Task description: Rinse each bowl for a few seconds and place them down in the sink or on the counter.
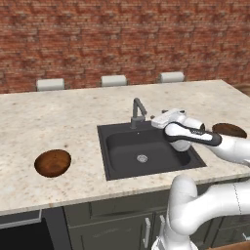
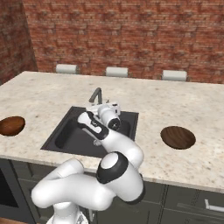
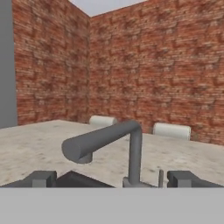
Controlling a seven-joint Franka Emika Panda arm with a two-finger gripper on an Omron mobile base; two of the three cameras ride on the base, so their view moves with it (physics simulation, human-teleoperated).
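Note:
Two dark wooden bowls rest on the beige counter [image 1: 58, 119]. One bowl [image 1: 52, 162] [image 2: 11, 125] lies left of the black sink [image 1: 122, 146] [image 2: 65, 133], the other bowl [image 1: 229, 130] [image 2: 177, 137] right of it. My gripper [image 1: 153, 118] [image 2: 92, 106] [image 3: 113, 179] hovers over the sink's back right part, level and pointing at the grey faucet [image 1: 138, 110] [image 2: 96, 94] [image 3: 109, 138] close ahead. Its fingers [image 3: 41, 178] stand wide apart and open, holding nothing. No water shows at the spout. The silver drain [image 1: 142, 158] lies bare in the basin.
Three white seat backs [image 1: 114, 80] [image 2: 117, 71] line the counter's far edge before a brick wall [image 1: 122, 34]. A small lever [image 3: 161, 177] stands beside the faucet base. Dark cabinets [image 1: 117, 219] run under the counter's near edge.

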